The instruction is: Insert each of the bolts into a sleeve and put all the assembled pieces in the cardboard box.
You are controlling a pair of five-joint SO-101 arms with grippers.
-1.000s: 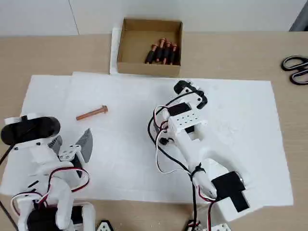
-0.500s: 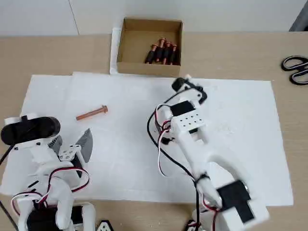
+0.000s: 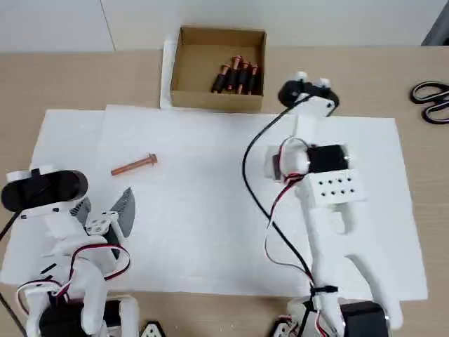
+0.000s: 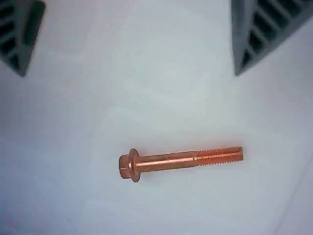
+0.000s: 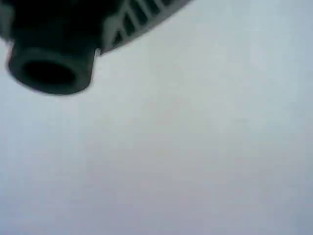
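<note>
1. The bolt [image 4: 178, 160] is lying flat and loose on the white sheet [image 3: 210, 210] at the left. The left fingers [image 4: 264, 34] are hanging released and empty, spread wide on either side above it. If they are closing off-centre on the round shank, the bolt is likely rolling or skidding away, since nothing is blocking it.
2. A grasp near the threaded end is leaving too little shank free to enter a sleeve. The head end is looking like the safer place to pinch.
3. The right fingers [image 5: 142, 17] appear to be grasping the black sleeve [image 5: 51, 68], clenched on it over the far right of the sheet, just right of the cardboard box [image 3: 196, 67]. Sleeve and bolt are sitting well apart, so both arms are needing to meet. Any tilt between them is risking the bolt tip catching the sleeve's rim rather than its bore.
4. The sleeve's open end is jutting past the fingers. A firm push from the bolt could be pivoting it or sliding it out of the grip.
5. The box is already holding a cluster of assembled pieces [image 3: 237, 76] on its right side. With the right arm hanging so near that wall, a careless swing is risking a knock that shifts the box on the surface [image 3: 70, 77].
</note>
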